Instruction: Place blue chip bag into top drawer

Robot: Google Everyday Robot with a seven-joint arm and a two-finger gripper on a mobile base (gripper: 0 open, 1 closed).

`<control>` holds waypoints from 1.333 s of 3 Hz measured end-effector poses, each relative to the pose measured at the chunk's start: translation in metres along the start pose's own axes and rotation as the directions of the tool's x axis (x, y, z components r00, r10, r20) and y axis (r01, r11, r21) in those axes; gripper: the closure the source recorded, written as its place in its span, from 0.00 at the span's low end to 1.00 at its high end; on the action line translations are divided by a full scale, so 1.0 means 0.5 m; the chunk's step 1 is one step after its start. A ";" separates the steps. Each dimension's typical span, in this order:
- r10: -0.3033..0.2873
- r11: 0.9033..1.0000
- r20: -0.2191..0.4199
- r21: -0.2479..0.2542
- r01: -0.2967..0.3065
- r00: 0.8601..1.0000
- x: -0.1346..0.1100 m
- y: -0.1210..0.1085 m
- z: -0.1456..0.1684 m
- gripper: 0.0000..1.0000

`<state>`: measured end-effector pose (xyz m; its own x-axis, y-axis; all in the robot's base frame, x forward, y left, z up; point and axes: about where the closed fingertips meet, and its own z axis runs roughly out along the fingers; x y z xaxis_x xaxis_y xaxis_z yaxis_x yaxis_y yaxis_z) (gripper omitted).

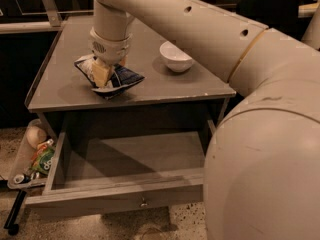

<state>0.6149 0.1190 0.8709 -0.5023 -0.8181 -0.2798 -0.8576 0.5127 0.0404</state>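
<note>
We see the gripper (103,75) clamped on the blue chip bag (125,78) over the table (60,84) near its front; the top drawer (115,198) stands open below.

No text, brand or number can be read anywhere. The blue chip bag (126,77) carries printing on its dark blue and white face, but the marks are too blurred to make out. The pincer (102,74) hangs over the front left of the tabletop (60,86), its fingers clamped on the bag. The colourful packets (42,159) in the side tray (19,170) show no legible words.
</note>
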 end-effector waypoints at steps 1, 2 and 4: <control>0.029 1.000 -0.015 -0.002 -0.029 0.999 0.028 0.033 -0.014 1.00; 0.113 0.993 -0.040 -0.012 -0.114 0.993 0.096 0.114 -0.042 1.00; 0.304 0.947 -0.168 -0.053 -0.316 0.938 0.268 0.270 -0.016 1.00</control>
<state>0.4309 0.0764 0.8464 -0.7501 -0.6552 -0.0894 -0.6593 0.7305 0.1777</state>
